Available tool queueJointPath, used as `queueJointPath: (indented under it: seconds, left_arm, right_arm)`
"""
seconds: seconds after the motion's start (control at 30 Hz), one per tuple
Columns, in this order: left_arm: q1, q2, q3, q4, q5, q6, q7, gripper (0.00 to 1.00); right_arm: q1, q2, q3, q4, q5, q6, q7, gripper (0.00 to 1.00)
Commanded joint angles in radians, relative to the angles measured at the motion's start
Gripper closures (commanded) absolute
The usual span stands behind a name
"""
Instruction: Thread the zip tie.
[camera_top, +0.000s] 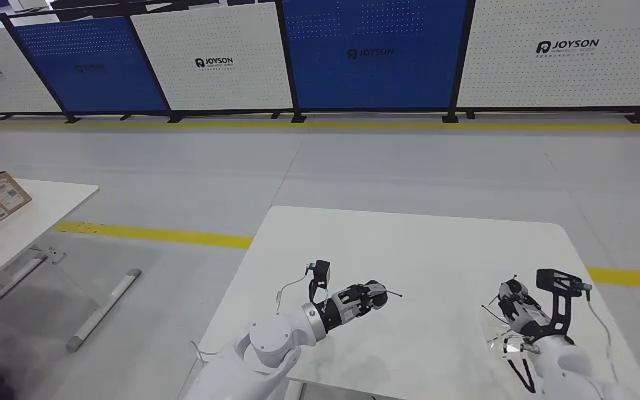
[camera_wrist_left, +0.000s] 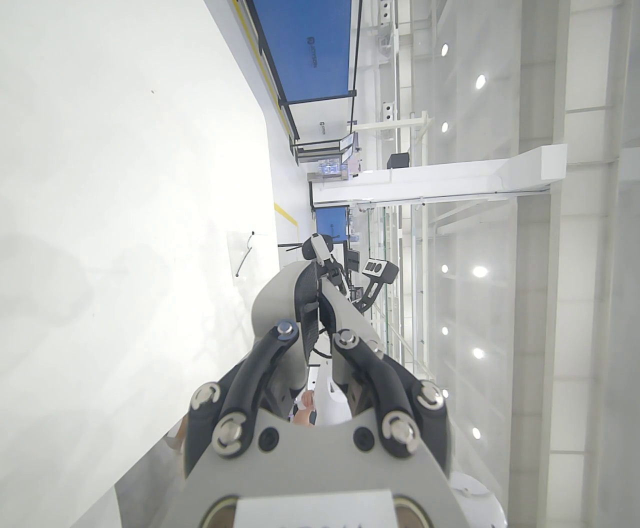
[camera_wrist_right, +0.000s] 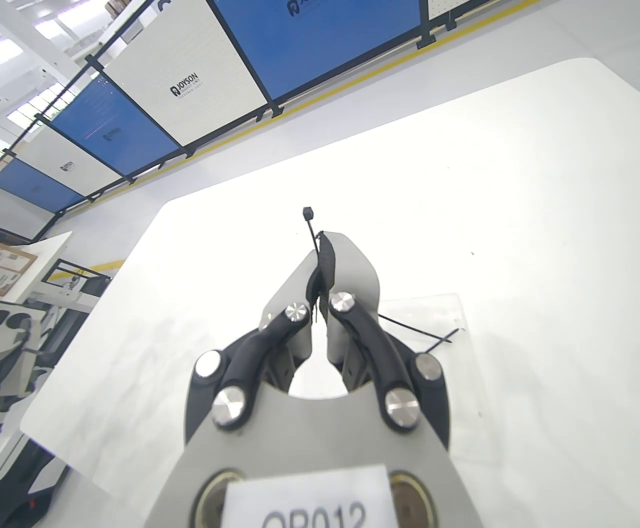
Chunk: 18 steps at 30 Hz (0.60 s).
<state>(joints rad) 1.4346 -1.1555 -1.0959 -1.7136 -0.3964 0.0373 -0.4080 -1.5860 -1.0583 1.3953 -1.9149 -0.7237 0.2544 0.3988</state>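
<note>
1. White bench (camera_top: 430, 250), rounded at the corners, a few tiny dark specks on top.
2. Clear flat sheet (camera_wrist_right: 440, 310) lying toward its right side.
3. Loose black zip ties (camera_wrist_right: 415, 329) resting crossed on that sheet.

The bench (camera_wrist_right: 500, 175) has a smooth white top with a soft sheen. On it lies a clear, glossy plastic sheet (camera_wrist_right: 435, 310). The zip tie (camera_wrist_right: 307, 212) is thin, matt black plastic. The right gripper (camera_wrist_right: 320, 245) has fingers (camera_wrist_right: 357, 270) with smooth, matt grey plastic shells, black pads of a fine, rough weave-like texture, glossy black links and bright polished metal pins. The left gripper (camera_wrist_left: 312, 272) looks alike: grey shells, rough black pads, shiny metal pins.
</note>
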Motion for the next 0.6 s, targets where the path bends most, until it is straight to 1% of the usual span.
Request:
queueJointPath:
  seconds: [0.0, 0.57]
  left_arm:
    - [0.0, 0.0, 0.0, 0.0, 0.0, 0.0, 0.0, 1.0]
    - [0.0, 0.0, 0.0, 0.0, 0.0, 0.0, 0.0, 1.0]
  right_arm:
    - [0.0, 0.0, 0.0, 0.0, 0.0, 0.0, 0.0, 1.0]
    - [-0.002, -0.001, 0.001, 0.005, -0.001, 0.0, -0.008, 1.0]
